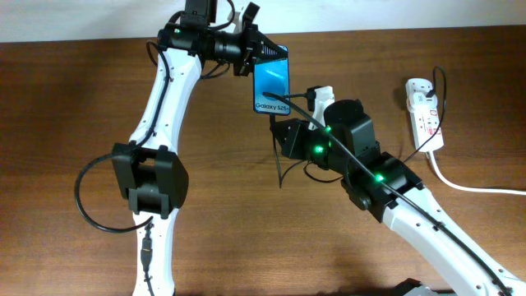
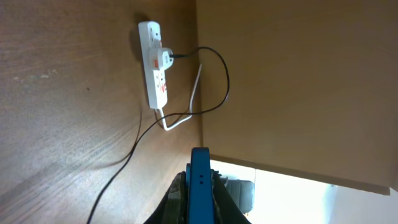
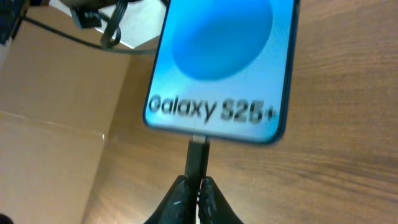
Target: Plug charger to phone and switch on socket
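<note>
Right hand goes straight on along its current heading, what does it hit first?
The phone: the right hand grips the charger plug, whose tip sits at the phone's bottom edge, seemingly touching; depth unclear.

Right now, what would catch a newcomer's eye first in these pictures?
The bright blue phone stands out, held up by the left pincer near the far edge of the table. The right pincer holds the black charger tip at the phone's bottom edge. A white socket lies at the table's right.

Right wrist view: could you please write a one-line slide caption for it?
Right tool holds the charger tip against the bottom edge of the blue-screened phone.
</note>
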Available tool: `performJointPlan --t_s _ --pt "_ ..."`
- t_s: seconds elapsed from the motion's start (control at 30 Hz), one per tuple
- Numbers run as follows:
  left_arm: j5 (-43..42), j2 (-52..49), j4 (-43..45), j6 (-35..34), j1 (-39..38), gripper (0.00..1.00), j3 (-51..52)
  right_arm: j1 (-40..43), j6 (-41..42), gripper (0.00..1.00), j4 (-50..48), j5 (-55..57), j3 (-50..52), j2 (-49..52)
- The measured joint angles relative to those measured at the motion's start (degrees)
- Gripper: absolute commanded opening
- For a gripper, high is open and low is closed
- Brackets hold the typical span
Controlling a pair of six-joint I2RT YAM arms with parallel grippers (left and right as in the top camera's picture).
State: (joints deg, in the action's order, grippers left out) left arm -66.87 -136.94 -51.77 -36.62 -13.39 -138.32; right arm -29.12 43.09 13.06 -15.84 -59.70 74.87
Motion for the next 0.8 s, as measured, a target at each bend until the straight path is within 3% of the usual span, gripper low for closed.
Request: performJointPlan --t_s 0.17,0.23,0.57,0.7,0.8 --pt "-0.85 0.00 -0.55 0.39 0.00 0.00 0.00 1.14 -2.34 0.40 0.26 0.11 -0.09 -0.02" --pt "-1.07 0.00 -0.72 1.07 0.07 0.00 0.00 1.36 -3.39 0.43 0.61 0.15 -0.09 -0.28" --pt "-4.59 0.00 -0.92 12.24 0.07 0.00 0.00 13.70 -7.98 0.49 12.31 0.33 -0.52 -11.26" --pt "-10.69 0.00 -2.08 24.48 0.07 0.00 -0.02 16.74 -11.50 0.49 17.90 0.50 -0.59 -11.45" --pt "-11.43 0.02 -10.62 36.52 0.07 0.00 0.00 16.83 -13.94 0.49 21.29 0.76 -0.59 -11.45"
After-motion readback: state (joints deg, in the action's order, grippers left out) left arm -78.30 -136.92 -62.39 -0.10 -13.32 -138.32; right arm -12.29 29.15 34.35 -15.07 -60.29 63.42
